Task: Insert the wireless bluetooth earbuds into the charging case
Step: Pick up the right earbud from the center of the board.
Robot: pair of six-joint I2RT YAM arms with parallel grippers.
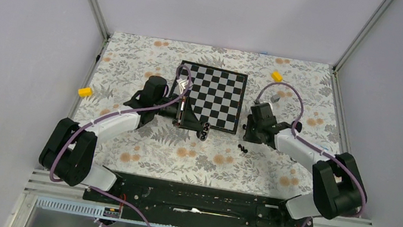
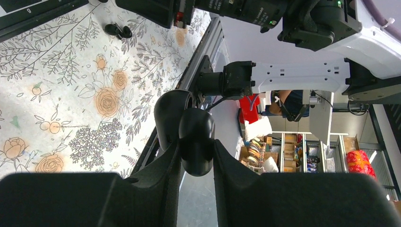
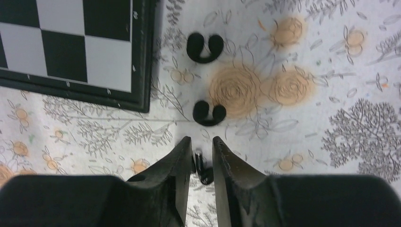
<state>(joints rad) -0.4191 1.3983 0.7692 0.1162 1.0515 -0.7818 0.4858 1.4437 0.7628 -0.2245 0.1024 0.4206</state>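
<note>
My left gripper (image 1: 200,126) is shut on the charging case (image 1: 205,131), a small black pebble that looks hinged open, just off the chessboard's near edge. In the left wrist view the case (image 2: 196,142) sits pinched between the fingers, and my gripper (image 2: 196,153) holds it clear of the cloth. My right gripper (image 3: 202,151) is nearly closed but empty, close to the floral cloth, where one glossy black earbud shows between its fingers. Two more black earbuds (image 3: 209,113) (image 3: 204,47) lie ahead of its fingertips. From above, earbuds (image 1: 242,148) show beside my right gripper (image 1: 249,135).
The chessboard (image 1: 210,97) lies mid-table; its corner (image 3: 71,42) shows in the right wrist view. Yellow blocks sit at the left (image 1: 85,92) and far right (image 1: 277,76). A small grey cube (image 1: 275,99) is behind the right wrist. Metal frame posts and grey walls enclose the table.
</note>
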